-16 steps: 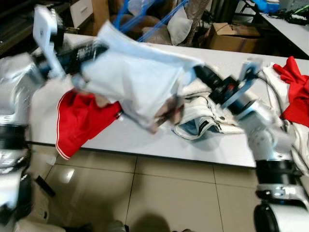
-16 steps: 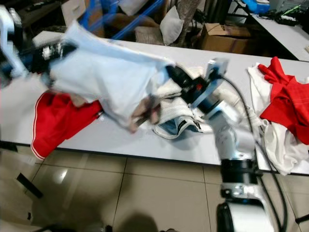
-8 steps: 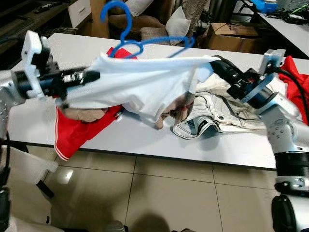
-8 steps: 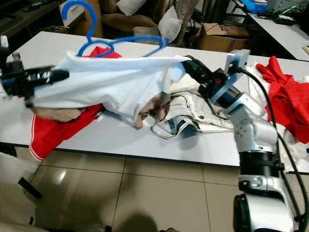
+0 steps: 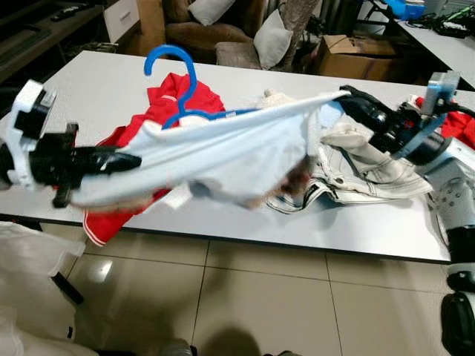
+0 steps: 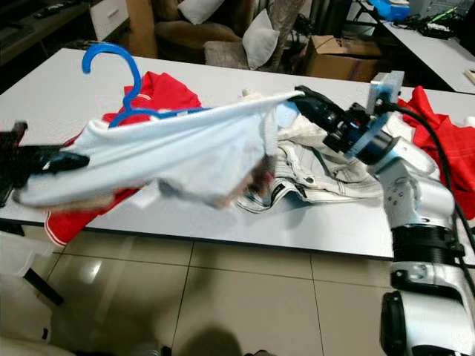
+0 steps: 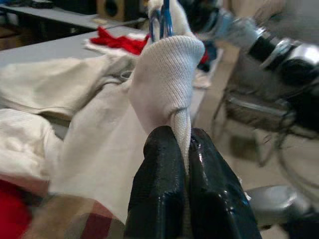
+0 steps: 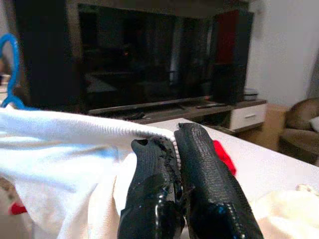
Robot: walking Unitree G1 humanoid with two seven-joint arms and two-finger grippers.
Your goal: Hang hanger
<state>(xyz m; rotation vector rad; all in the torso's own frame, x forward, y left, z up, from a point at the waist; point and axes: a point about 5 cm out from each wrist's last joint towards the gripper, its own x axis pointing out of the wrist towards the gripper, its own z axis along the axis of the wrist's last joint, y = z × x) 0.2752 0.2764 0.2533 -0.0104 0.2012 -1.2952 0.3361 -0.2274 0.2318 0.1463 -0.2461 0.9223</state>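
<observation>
A white garment (image 5: 223, 148) hangs stretched in the air over the table's front edge, held between my two grippers. A blue hanger (image 5: 169, 61) sits inside it, its hook sticking up through the top near the left end. At the garment's left end my left gripper (image 5: 132, 159) is shut on a bunched corner of the white cloth (image 7: 167, 64). My right gripper (image 5: 346, 95) is shut on the cloth's hem (image 8: 149, 132) at its right end, above the table. Both wrist views show black fingers (image 7: 159, 164) pinching fabric.
On the white table (image 5: 89, 81) lie a red garment (image 5: 178, 96) under the hanger, pale trousers (image 5: 371, 167) below my right arm, and a red cloth (image 6: 445, 119) at the far right. Behind the table stand an armchair with cushions (image 5: 271, 37) and a cardboard box (image 5: 356, 52). Tiled floor (image 5: 260, 297) lies in front.
My left gripper has swung down and leftward, pulling the garment out longer and lower. The hanger's hook has come down with it. My right gripper keeps its hold, slightly further right.
</observation>
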